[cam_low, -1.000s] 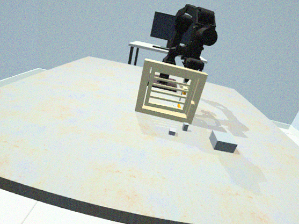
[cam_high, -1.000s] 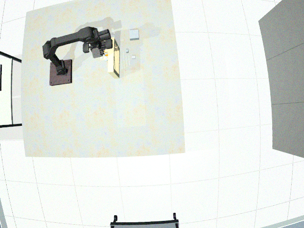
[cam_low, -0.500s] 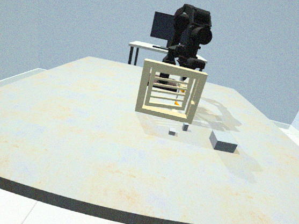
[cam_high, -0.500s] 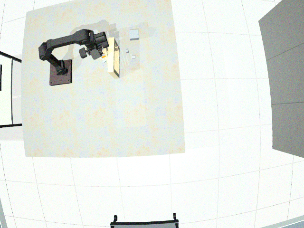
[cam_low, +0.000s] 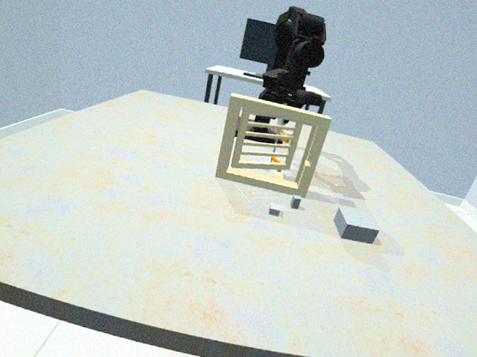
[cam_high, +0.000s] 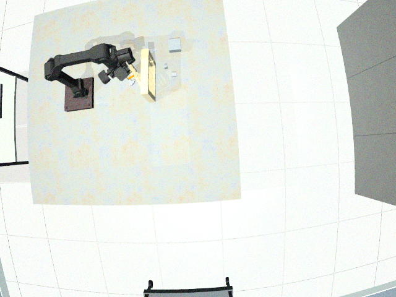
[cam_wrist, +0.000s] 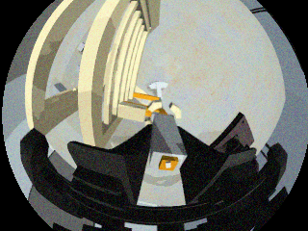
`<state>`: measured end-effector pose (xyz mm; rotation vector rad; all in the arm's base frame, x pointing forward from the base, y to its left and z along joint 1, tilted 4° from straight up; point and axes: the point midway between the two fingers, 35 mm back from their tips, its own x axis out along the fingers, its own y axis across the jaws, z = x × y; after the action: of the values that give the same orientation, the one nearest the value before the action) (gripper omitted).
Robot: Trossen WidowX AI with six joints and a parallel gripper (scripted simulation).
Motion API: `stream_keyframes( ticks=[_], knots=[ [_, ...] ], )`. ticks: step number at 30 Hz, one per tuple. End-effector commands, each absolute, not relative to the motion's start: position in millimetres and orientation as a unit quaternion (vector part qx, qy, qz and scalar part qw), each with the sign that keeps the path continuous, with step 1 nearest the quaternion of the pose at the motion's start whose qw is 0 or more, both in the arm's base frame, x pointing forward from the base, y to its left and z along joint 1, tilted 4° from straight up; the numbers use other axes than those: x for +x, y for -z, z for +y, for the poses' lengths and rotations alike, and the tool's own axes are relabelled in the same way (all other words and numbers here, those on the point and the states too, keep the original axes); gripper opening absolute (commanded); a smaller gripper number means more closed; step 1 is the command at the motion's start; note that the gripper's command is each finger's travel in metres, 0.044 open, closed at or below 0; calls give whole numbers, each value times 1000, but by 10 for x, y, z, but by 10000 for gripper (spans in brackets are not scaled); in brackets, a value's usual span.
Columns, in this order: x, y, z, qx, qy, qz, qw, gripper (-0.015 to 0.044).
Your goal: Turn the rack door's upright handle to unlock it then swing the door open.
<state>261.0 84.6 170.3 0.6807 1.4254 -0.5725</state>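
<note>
Pincer [cam_wrist: 164, 129] closed around the door's upright handle [cam_wrist: 166, 153].

The pale frame [cam_high: 145, 75] [cam_low: 227, 139] [cam_wrist: 36, 72] blocks passage on the door's far side, with two small blocks [cam_high: 165, 65] [cam_low: 295, 201] and a larger box [cam_high: 174, 44] [cam_low: 355, 225] beyond. Open tabletop [cam_high: 134, 153] [cam_low: 155, 247] [cam_wrist: 212, 63] offers room on the slatted door's [cam_high: 135, 75] [cam_low: 239, 141] [cam_wrist: 89, 82] outward side.
</note>
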Motion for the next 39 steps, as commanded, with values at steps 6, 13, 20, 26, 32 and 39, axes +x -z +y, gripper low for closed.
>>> stream_keyframes(
  ticks=[6, 13, 20, 26, 32, 39],
  knots=[
    [2520, -1687, 685, 252, 204, 646, 691, 8],
    [2454, -1673, 551, 218, 172, 655, 702, 8],
    [2401, -1662, 410, 183, 141, 663, 712, 8],
    [2368, -1653, 292, 155, 116, 668, 719, 8],
    [2346, -1646, 177, 127, 91, 672, 724, 8],
    [2330, -1639, 41, 95, 62, 675, 729, 8]
  ],
)
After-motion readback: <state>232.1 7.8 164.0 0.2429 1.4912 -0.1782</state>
